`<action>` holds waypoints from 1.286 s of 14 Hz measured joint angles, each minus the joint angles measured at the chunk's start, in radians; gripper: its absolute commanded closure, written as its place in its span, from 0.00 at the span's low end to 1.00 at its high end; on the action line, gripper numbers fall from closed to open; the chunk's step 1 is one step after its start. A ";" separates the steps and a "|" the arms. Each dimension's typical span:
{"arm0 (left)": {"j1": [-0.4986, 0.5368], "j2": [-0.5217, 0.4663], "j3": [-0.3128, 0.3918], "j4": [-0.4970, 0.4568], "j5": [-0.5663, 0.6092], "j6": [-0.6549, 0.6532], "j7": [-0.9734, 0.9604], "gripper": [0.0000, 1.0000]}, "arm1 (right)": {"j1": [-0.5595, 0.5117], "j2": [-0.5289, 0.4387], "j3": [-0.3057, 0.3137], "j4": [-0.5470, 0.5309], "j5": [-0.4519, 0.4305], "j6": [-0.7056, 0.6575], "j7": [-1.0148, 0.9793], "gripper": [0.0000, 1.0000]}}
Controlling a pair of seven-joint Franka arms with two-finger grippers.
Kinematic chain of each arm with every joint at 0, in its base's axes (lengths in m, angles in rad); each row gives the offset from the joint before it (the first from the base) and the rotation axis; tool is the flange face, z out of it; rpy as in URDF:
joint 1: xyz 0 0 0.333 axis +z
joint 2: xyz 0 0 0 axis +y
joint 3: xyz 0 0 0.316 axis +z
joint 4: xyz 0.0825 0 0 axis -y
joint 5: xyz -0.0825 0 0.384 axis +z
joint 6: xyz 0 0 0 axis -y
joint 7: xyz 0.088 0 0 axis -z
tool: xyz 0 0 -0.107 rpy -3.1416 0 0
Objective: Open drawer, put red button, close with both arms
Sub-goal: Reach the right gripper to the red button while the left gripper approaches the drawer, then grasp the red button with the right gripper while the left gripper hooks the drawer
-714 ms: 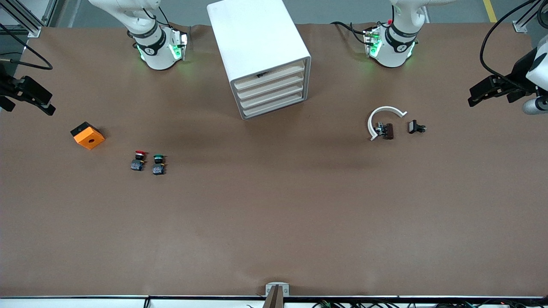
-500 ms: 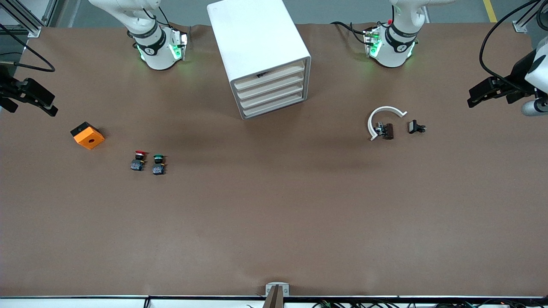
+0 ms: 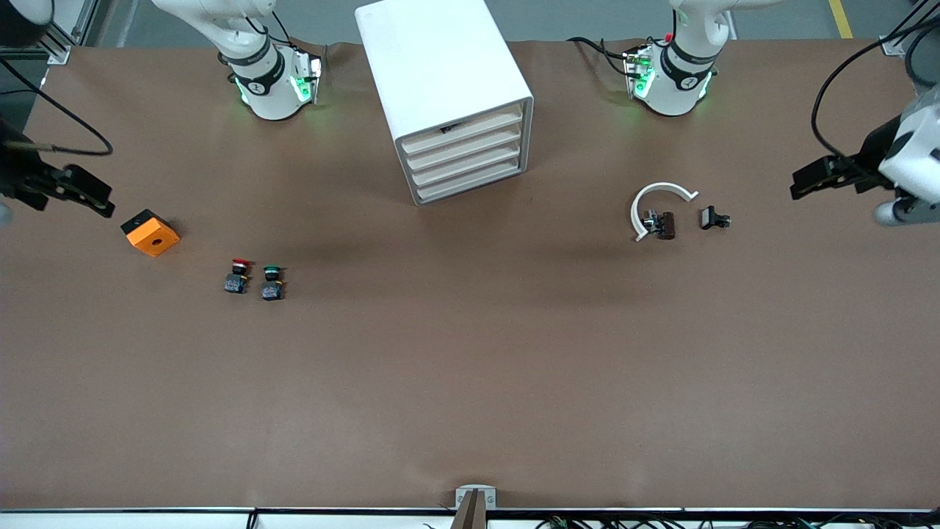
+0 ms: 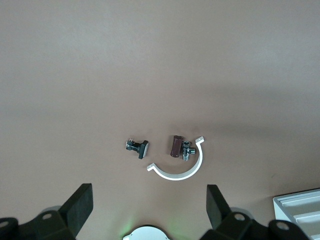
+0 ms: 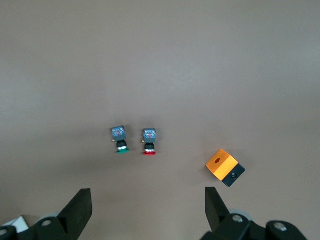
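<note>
Both grippers have shifted since the earlier front frames: the right gripper [image 3: 99,206] now hangs just beside the orange square block [image 3: 150,233], the left gripper [image 3: 804,184] has edged toward the white curved clip [image 3: 657,202], while the white boxy cabinet [image 3: 440,88] keeps every pale beige drawer [image 3: 465,156] shut. Left wrist view: jaws wide apart, the white curved clip and two small dark parts in sight. Right wrist view: jaws apart too, above the tiny red-capped push-button [image 5: 148,142], standing beside its green-capped twin [image 5: 119,139].

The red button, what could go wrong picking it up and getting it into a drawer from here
1. The red button stands right beside a look-alike green button; the open right end effector, over the orange block, might grab or topple the wrong one.
2. All four drawers of the cabinet are shut and look alike, so the left end effector might pull the marked top one.
</note>
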 measured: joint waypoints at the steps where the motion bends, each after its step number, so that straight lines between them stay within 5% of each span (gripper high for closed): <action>1: -0.002 0.027 -0.003 0.000 -0.003 0.013 0.000 0.00 | 0.000 0.024 0.000 -0.012 -0.012 0.010 0.000 0.00; 7: -0.043 0.216 -0.009 0.001 -0.110 0.102 -0.205 0.00 | 0.000 0.069 0.001 -0.237 -0.021 0.267 -0.003 0.00; 11: -0.191 0.335 -0.013 0.002 -0.115 0.148 -0.586 0.00 | 0.000 0.086 0.002 -0.395 -0.022 0.428 -0.004 0.00; 18: -0.406 0.519 -0.015 0.050 -0.230 0.197 -1.260 0.00 | -0.002 0.211 -0.002 -0.483 -0.023 0.603 -0.004 0.00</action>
